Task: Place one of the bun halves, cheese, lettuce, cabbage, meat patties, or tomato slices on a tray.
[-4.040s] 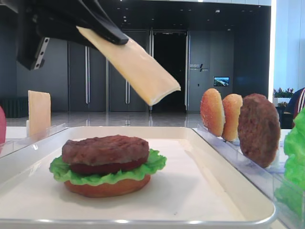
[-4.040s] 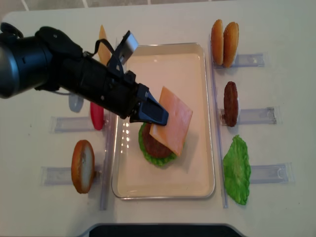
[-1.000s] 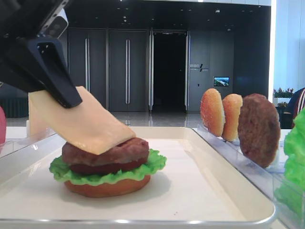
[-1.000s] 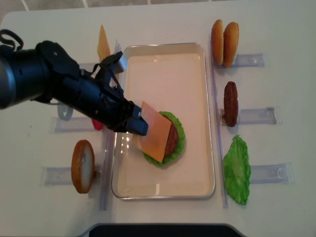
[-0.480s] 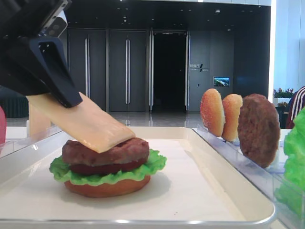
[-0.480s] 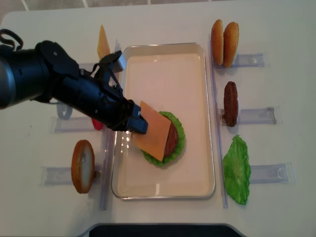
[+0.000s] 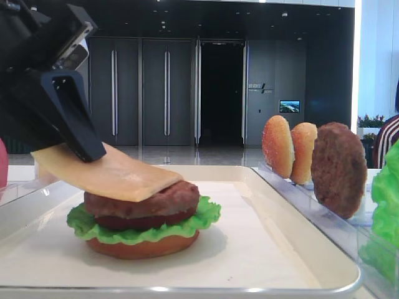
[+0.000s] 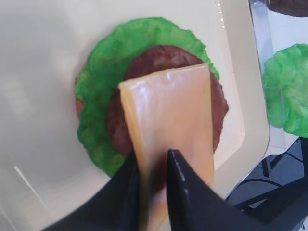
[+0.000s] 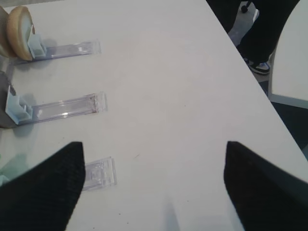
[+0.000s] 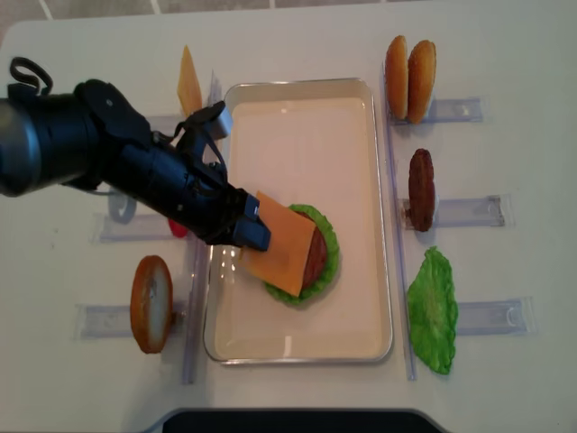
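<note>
Realsense view, looking straight down on the white bench [image 10: 297,45]: the large shallow cream-white rectangular tray [image 10: 297,99] lies with its long axis running away from the robot, and the stack sits in its near half. That stack is a ruffled bright green lettuce leaf [image 10: 326,262] with a thick round brown meat patty [image 10: 315,263] on it; in the low exterior view an orange bun half [image 7: 142,246] shows at the bottom of the pile.

The black left arm's gripper [image 10: 248,230] reaches in over the tray's left rim. The thin, stiff, pale yellow-orange square of cheese [image 10: 281,244] runs from the jaws toward the right, out over the patty. In the low exterior view the slice's far end rests on the patty's top while the near end sits a little higher, sloping up under the black finger [image 7: 75,118]. In the left wrist view the two dark fingers [image 8: 180,185] stand on either side of the slice's near edge with only a narrow gap; whether they pinch it or have just let go, I cannot tell.

The move ahead looks like a release and a pull-back to the left, along the slice's own line, so it is not dragged off.

The right gripper [image 9: 154,192] is well off to the side over bare bench, jaws spread wide and holding nothing.
</note>
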You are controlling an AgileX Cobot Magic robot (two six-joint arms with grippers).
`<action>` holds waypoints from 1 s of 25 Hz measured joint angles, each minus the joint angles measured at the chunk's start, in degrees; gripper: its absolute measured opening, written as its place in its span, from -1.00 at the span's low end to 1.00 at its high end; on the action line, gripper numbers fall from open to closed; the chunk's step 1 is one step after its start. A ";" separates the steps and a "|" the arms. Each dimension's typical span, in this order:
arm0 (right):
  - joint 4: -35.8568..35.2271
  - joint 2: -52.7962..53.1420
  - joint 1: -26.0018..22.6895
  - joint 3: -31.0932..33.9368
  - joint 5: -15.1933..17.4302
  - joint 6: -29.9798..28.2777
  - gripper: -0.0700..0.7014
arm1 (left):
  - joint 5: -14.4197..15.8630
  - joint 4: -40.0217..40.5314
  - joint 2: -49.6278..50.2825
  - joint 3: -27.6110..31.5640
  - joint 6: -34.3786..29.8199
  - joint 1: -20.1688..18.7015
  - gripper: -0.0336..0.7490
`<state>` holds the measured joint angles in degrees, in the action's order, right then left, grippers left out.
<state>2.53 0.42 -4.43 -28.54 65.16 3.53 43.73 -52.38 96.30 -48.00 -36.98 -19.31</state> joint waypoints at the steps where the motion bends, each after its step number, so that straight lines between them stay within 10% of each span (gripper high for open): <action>1: 0.00 0.00 0.00 0.00 0.00 0.00 0.70 | -0.06 0.00 0.32 0.00 0.29 0.00 -0.58; 15: 0.00 0.00 0.00 0.00 0.00 0.00 0.70 | -0.66 -0.23 0.70 0.00 0.73 0.00 0.71; 25: 0.00 0.00 0.00 0.00 0.00 0.00 0.70 | 4.26 17.35 -2.21 -9.05 13.83 0.00 0.85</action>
<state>2.53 0.42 -4.43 -28.54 65.16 3.53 47.99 -35.03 94.09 -57.06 -23.15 -19.31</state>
